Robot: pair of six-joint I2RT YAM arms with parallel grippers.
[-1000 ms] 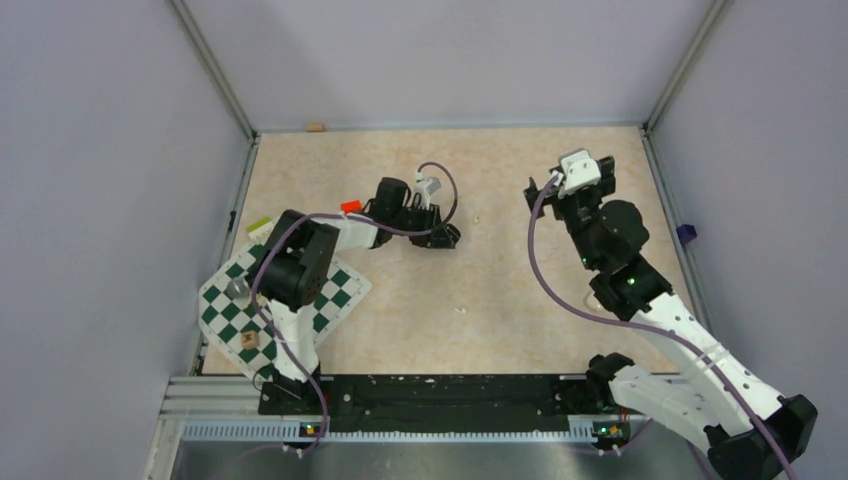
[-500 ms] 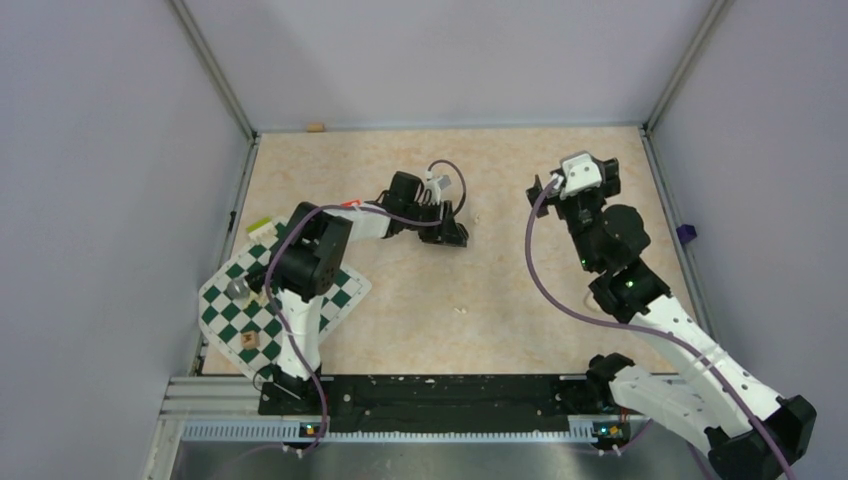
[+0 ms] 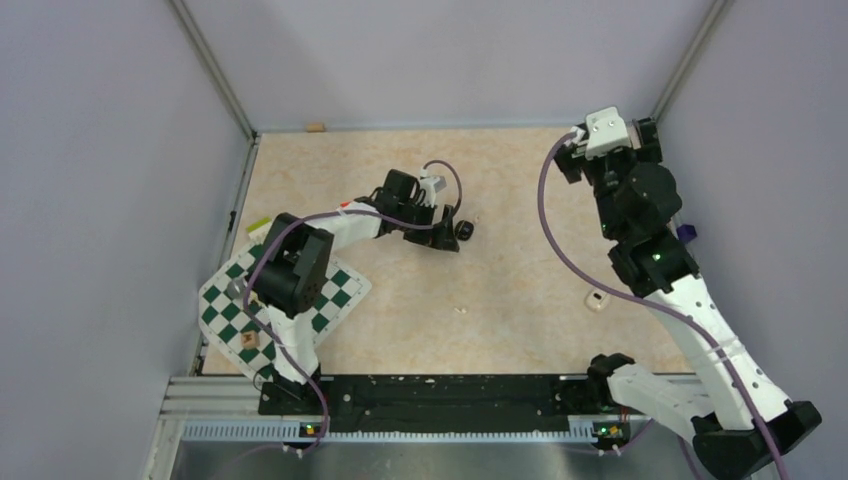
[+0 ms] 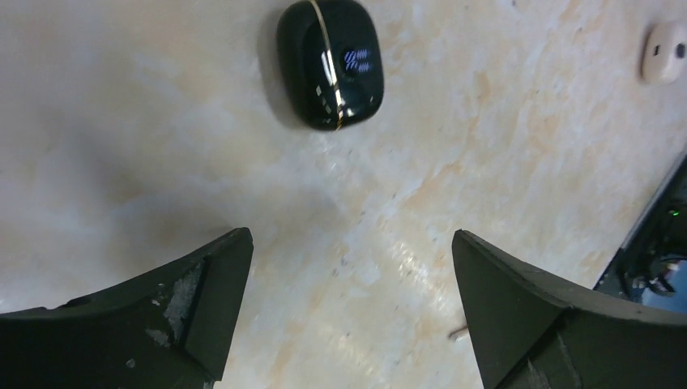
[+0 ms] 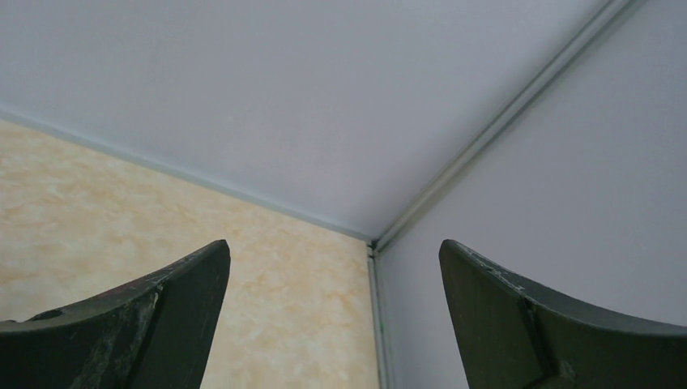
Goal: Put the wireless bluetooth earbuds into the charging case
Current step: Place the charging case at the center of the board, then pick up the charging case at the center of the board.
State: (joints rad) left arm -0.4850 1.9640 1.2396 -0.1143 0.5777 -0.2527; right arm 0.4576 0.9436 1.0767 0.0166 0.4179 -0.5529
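Beige marbled table (image 3: 520, 250), with pale grey enclosure walls on three sides.

Left arm: you have it stretched out to about mid-table. Your left jaws stand wide apart and hold nothing. In the wrist view only bare table lies between the two dark fingertips (image 4: 215, 279).

The black charging case lies flat on the table at 12 o'clock from those jaws, a little toward the left finger and clear of both tips. It is glossy and rounded, with a thin gold line running along it and a bluish glint on top. From above, the same piece sits just beside the jaw ends, at their 3 o'clock, near the table's centre.

Another object is a small cream-white piece resting on the table at 4 o'clock from the charging case, well apart from it and close beside your right arm's forearm. In the left wrist view it is cut off by the frame at 2 o'clock, with two dark spots on its face.

Right arm: it is raised toward the 1 o'clock corner of the enclosure. Your right jaws are also spread wide and empty, with only table top, wall and corner seam between the fingertips (image 5: 182, 292).

Also on the table: a green-and-white chequered mat (image 3: 225, 300) at 8 o'clock, under the left arm.
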